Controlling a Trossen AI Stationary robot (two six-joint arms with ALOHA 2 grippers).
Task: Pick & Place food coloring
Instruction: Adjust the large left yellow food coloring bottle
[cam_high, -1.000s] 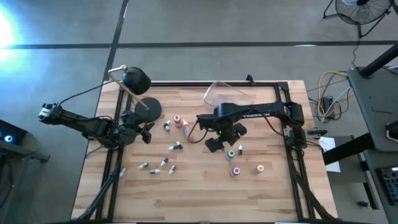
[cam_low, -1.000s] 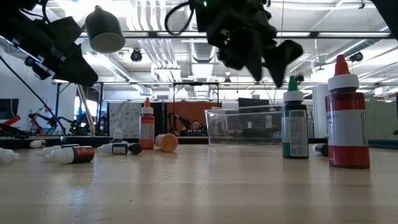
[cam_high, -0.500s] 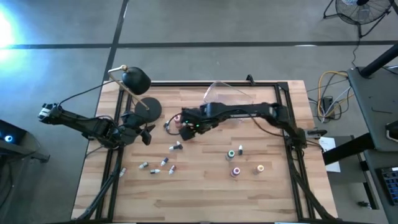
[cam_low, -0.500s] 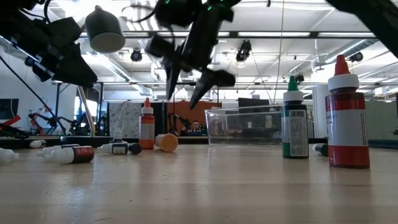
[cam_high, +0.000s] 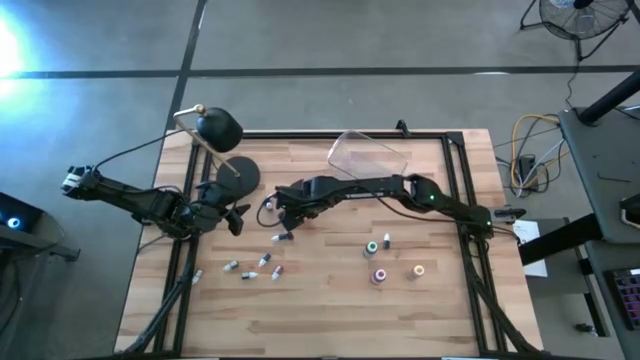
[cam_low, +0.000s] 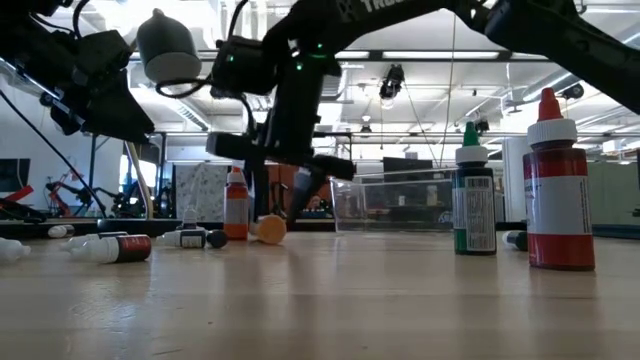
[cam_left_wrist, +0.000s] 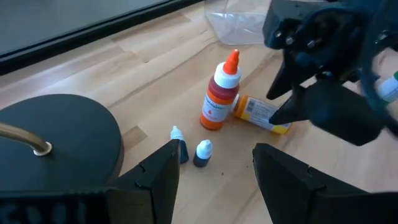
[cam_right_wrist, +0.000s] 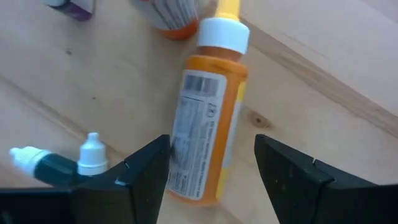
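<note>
Over the pale wooden worktop (cam_high: 330, 310), right pincer (cam_right_wrist: 211, 174) is hanging, fingers apart, straddling a fallen cylindrical orange plastic bottle (cam_right_wrist: 205, 140), white-capped.

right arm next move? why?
Probably lower and close. The right end effector is open, its fingers straddling the lying orange bottle, not yet gripping it. The left end effector waits by the lamp base.
</note>
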